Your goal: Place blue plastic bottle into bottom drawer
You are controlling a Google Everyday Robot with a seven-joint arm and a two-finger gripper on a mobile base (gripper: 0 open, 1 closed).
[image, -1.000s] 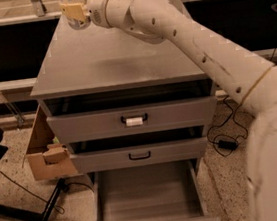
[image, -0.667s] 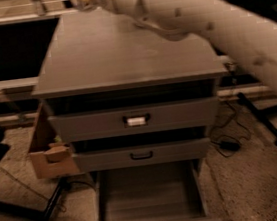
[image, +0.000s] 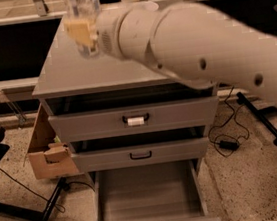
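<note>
The blue plastic bottle (image: 81,2), clear with a pale label, stands upright in my gripper (image: 85,36) at the top left of the camera view, held above the left rear of the grey cabinet top (image: 69,75). A yellowish finger pad (image: 79,31) presses against the bottle's side. My thick white arm (image: 196,50) crosses the upper right and hides the right part of the cabinet top. The bottom drawer (image: 146,197) is pulled out at the foot of the cabinet, plain grey inside with nothing in it.
The top drawer with a white-tagged handle (image: 135,119) and the middle drawer with a black handle (image: 140,155) are pushed in. A cardboard box (image: 46,146) leans at the cabinet's left. Cables (image: 228,142) lie on the floor at the right. Black stand legs (image: 45,214) lie lower left.
My gripper with the bottle has come nearer in the view, and the arm now fills much more of the upper right. The drawers have not moved.
</note>
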